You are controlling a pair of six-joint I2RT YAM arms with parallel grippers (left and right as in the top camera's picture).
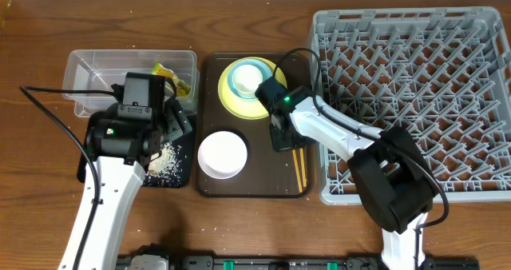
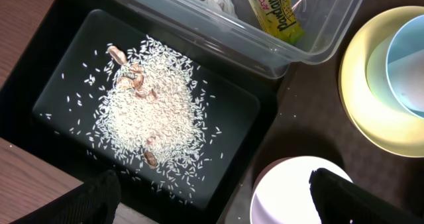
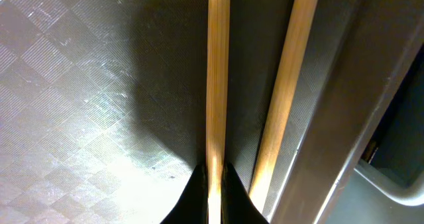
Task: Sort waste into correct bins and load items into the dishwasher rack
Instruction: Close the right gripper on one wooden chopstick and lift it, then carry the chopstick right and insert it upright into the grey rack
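Altogether two chopsticks (image 3: 218,85), two bowls (image 1: 222,154)

Dark print runs along the yellow snack wrapper (image 2: 278,12), partly legible as "Pandan"; no other text.

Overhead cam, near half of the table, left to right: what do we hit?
shallow glossy black tray holding loose white rice grains → round white bowl → pair of thin wooden chopsticks → large grey plastic dishwasher rack
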